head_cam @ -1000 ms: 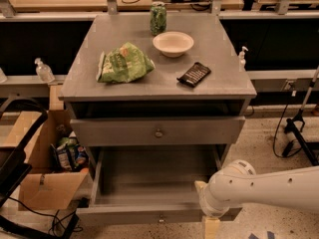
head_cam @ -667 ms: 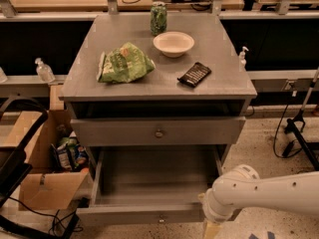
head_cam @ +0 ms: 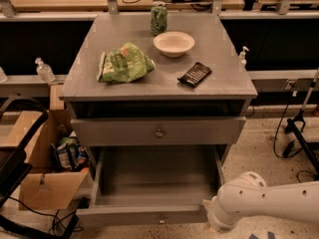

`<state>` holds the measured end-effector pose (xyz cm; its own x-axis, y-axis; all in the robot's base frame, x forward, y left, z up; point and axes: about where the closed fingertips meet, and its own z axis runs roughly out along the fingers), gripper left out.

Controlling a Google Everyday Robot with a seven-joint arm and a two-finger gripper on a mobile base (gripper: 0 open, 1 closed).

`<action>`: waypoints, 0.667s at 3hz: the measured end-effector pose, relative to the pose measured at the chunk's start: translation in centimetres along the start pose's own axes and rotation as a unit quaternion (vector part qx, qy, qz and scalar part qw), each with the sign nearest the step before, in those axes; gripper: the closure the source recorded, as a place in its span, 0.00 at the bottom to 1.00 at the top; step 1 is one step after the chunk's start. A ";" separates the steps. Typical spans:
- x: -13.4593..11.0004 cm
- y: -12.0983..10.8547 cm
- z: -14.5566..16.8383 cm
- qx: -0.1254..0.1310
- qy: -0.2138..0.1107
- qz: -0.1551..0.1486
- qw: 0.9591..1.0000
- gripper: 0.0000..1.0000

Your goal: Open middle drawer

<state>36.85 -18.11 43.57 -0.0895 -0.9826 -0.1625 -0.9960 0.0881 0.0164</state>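
The middle drawer (head_cam: 114,132) is a wide grey front with a small round knob (head_cam: 159,133). It sits closed, flush under a dark gap below the cabinet top. Beneath it the bottom drawer (head_cam: 154,178) is pulled far out and looks empty, with its front panel (head_cam: 124,216) near the lower edge. My white arm (head_cam: 259,203) lies across the bottom right corner, beside the open drawer's right front corner. My gripper is partly in view at that corner.
On the cabinet top (head_cam: 219,78) lie a green chip bag (head_cam: 124,62), a white bowl (head_cam: 173,43), a green can (head_cam: 158,18) and a dark snack bar (head_cam: 195,74). A cardboard box (head_cam: 45,188) with packets stands left. Cables and a black stand (head_cam: 299,128) are right.
My arm has slid to the right and lower along the bottom edge. A tan part seen below the arm earlier is now mostly hidden. The drawers have not moved.
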 end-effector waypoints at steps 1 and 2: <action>0.0 0.0 0.0 0.000 0.000 0.000 1.000 0.96; 0.0 0.0 0.0 0.000 0.000 0.000 1.000 1.00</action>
<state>36.87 -18.12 43.58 -0.0902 -0.9826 -0.1623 -0.9959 0.0886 0.0168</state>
